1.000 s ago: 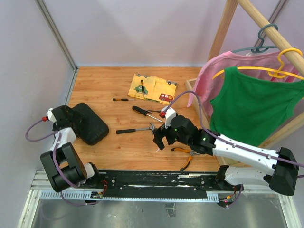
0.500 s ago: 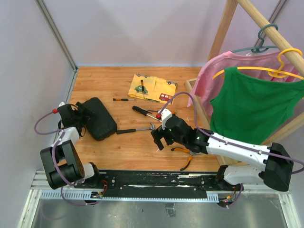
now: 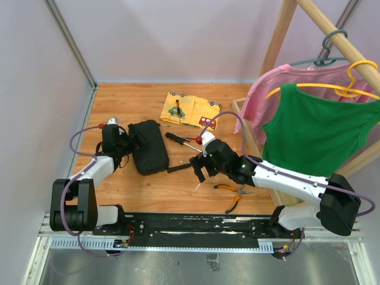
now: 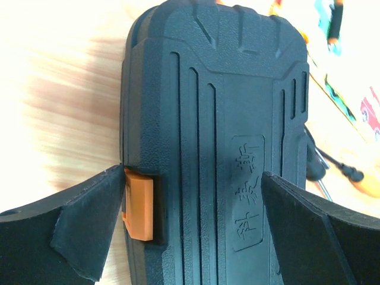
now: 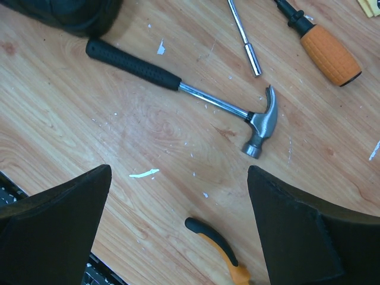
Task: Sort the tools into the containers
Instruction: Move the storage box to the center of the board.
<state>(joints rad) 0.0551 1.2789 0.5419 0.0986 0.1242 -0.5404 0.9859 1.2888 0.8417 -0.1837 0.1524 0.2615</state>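
The black ribbed tool case [image 3: 149, 148] lies shut on the table left of centre, its orange latch [image 4: 139, 202] facing left in the left wrist view. My left gripper [image 3: 134, 141] straddles the case's [image 4: 208, 119] near end, one finger against the latch side, open and not gripping it. My right gripper [image 3: 200, 171] hangs open and empty above the claw hammer [image 5: 208, 98], whose black handle [image 3: 178, 168] shows beside the case. The orange-handled pliers [image 3: 234, 193] lie to the right, one handle [image 5: 217, 246] below my open right gripper [image 5: 178, 196]. An orange-and-black screwdriver [image 3: 178, 138] lies behind the hammer.
The yellow car-print cloth [image 3: 190, 110] lies at the back centre. The wooden clothes rack [image 3: 273, 65] with a green shirt [image 3: 314, 130] and a pink one stands at the right. A thin steel shaft [image 5: 244, 41] lies beside the orange screwdriver handle [image 5: 329, 53].
My left gripper has pushed the case right and back, from the left edge toward the centre, up against the hammer's handle. My right gripper has shifted slightly back over the hammer head.
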